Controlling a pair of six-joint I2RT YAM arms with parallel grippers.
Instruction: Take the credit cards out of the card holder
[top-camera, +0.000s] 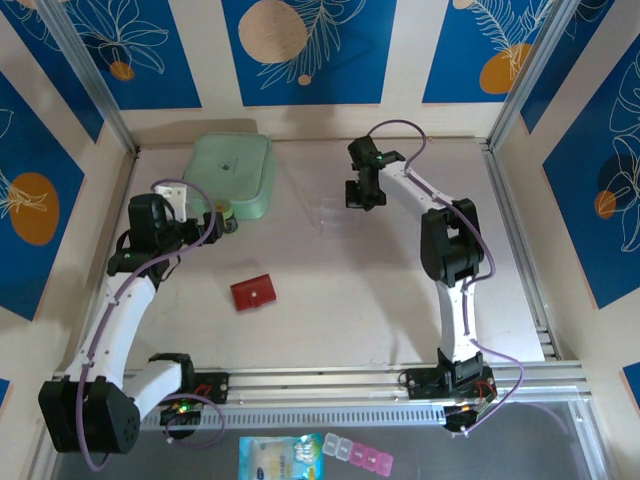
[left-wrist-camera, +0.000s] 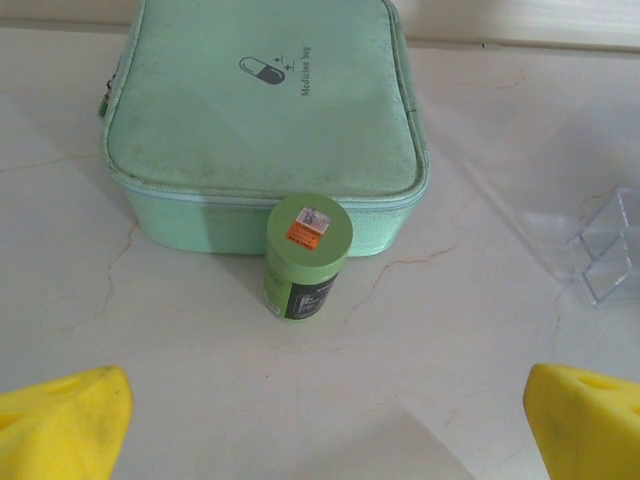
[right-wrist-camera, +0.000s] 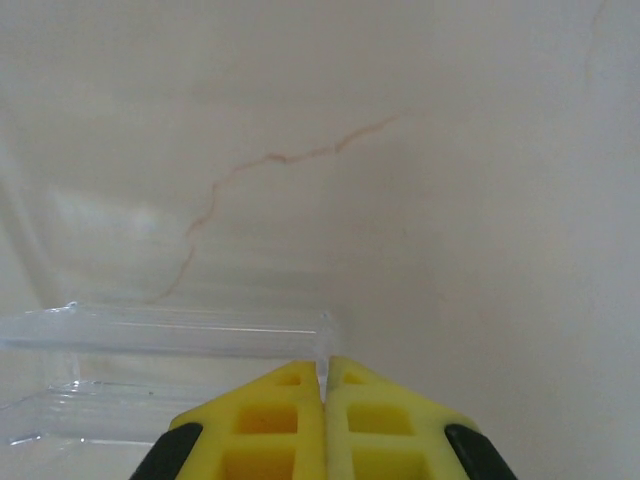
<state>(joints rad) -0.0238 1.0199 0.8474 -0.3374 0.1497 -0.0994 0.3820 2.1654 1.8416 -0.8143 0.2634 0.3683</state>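
Above: spotted the small flat red folding card holder (top-camera: 254, 293) shut on the counter (top-camera: 330, 290), untouched. Left wrist: found left gripper (left-wrist-camera: 320, 430) wide open, empty. Right wrist: found right gripper (right-wrist-camera: 323, 385) closed beside a clear plastic piece (right-wrist-camera: 160, 330). Judged pinning, then unsnapping, best.

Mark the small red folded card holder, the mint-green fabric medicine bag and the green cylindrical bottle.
Small red folded card holder (top-camera: 253, 293): top external view, cover centre.
Mint-green medicine bag (left-wrist-camera: 260, 120): left wrist view, lid centre.
Green bottle (left-wrist-camera: 306, 250): left wrist view, cap.
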